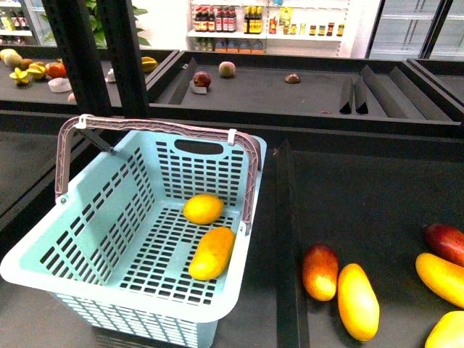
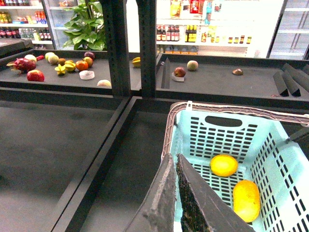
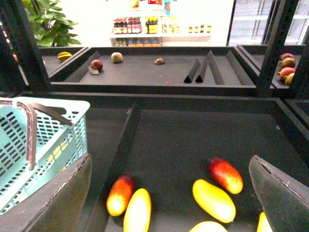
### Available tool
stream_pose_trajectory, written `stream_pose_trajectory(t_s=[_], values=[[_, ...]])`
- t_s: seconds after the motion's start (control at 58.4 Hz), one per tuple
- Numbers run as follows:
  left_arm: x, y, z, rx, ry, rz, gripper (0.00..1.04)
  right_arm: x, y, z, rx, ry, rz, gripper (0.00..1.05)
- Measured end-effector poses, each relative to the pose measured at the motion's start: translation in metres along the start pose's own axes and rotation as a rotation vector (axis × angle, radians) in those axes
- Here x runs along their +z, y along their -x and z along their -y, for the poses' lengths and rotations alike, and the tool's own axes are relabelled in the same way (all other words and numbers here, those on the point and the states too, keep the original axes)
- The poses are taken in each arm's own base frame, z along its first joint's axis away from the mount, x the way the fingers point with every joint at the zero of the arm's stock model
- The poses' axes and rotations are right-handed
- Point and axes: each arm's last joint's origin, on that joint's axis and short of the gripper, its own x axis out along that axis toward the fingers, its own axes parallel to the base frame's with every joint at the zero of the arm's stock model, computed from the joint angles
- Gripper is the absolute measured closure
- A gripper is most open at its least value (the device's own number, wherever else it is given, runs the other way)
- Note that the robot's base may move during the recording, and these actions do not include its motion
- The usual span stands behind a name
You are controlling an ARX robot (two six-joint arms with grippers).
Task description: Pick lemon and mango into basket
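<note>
Judging from the lemon (image 1: pixel 203 209) and the mango (image 1: pixel 212 253) lying side by side on the floor of the basket (image 1: pixel 109 268), the sound course is to keep both arms clear of its handles, the left gripper (image 2: pixel 176 193) with jaws clenched together, the right gripper (image 3: pixel 169 193) with jaws spread wide above the table (image 3: pixel 169 145).

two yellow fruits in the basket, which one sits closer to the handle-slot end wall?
The lemon: the shorter, rounder, brighter yellow fruit. The longer, orange-tinted mango lies nearer the robot. Both rest on the basket floor.
</note>
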Motion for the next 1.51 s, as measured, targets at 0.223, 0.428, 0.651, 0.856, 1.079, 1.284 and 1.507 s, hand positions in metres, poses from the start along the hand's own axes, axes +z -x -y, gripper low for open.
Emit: stream_pose_trajectory(t_s=[0.223,0.428,0.651,0.856,1.079,1.284,1.507], values=[[0.001,0.008,0.0,0.0,0.0,0.004,1.02,0.0,0.0,0.0,0.0,0.0,0.0,0.09],[0.001,0.014,0.0,0.0,0.0,0.005,1.02,0.0,0.0,0.0,0.0,0.0,0.0,0.09],[0.001,0.019,0.0,0.0,0.0,0.005,1.02,0.0,0.0,0.0,0.0,0.0,0.0,0.09],[-0.002,0.03,0.0,0.0,0.0,-0.001,1.02,0.0,0.0,0.0,0.0,0.0,0.0,0.09],[-0.002,0.03,0.0,0.0,0.0,0.0,1.02,0.0,0.0,0.0,0.0,0.0,0.0,0.09],[-0.002,0.03,0.0,0.0,0.0,0.0,1.01,0.0,0.0,0.0,0.0,0.0,0.0,0.09],[-0.002,0.03,0.0,0.0,0.0,0.0,0.49,0.0,0.0,0.0,0.0,0.0,0.0,0.09]])
